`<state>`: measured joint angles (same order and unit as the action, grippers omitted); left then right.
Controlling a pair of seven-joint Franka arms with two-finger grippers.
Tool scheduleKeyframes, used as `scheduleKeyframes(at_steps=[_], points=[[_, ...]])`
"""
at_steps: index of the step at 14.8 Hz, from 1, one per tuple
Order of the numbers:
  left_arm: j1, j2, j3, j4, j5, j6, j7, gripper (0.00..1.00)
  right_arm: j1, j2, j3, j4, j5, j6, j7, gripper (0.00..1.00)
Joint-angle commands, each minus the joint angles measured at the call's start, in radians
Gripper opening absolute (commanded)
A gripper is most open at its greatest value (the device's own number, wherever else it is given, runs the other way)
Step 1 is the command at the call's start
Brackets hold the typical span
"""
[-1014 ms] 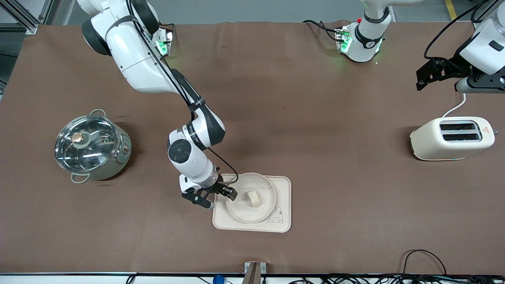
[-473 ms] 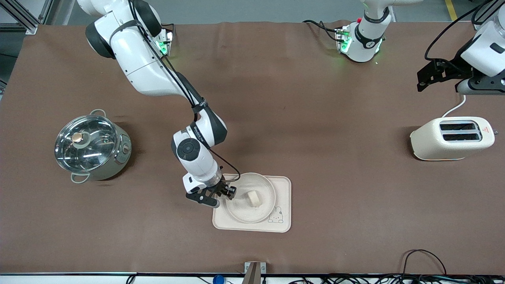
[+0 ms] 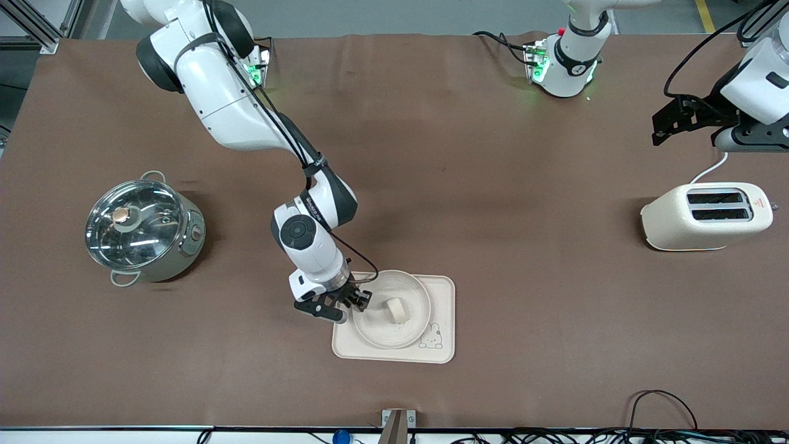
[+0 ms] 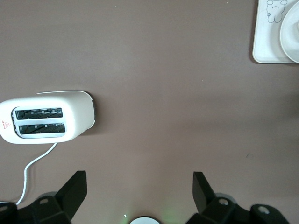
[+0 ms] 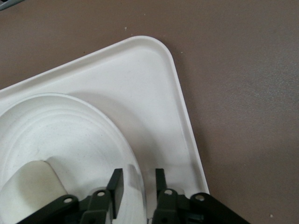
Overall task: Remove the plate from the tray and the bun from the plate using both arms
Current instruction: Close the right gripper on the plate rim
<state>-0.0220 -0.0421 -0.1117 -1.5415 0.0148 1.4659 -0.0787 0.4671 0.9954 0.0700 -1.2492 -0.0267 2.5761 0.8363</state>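
The round cream plate lies on the rectangular tray with the rabbit print, near the front middle of the table. The small pale bun sits on the plate. My right gripper is low at the plate's rim on the side toward the right arm's end. In the right wrist view its fingers straddle the plate's rim with a small gap, open; the tray and the bun show there. My left gripper waits open and empty, high over the table beside the toaster.
A cream toaster with its cord stands at the left arm's end; it also shows in the left wrist view. A steel pot with a glass lid stands at the right arm's end. Cables lie along the front edge.
My right gripper has moved in to the plate's rim and its fingers have narrowed round it. The left arm has shifted slightly.
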Motion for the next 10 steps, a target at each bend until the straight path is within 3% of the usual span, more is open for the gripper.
scheduleKeyframes(at_steps=[1,10], points=[[0.004,0.011,0.000,0.032,-0.010,-0.016,0.017,1.00,0.007,0.009,-0.009,0.013,-0.024,0.007,0.009,0.25],[-0.001,0.008,-0.009,0.038,-0.013,-0.016,0.004,1.00,0.008,0.011,-0.009,0.007,-0.033,0.038,0.009,0.01]])
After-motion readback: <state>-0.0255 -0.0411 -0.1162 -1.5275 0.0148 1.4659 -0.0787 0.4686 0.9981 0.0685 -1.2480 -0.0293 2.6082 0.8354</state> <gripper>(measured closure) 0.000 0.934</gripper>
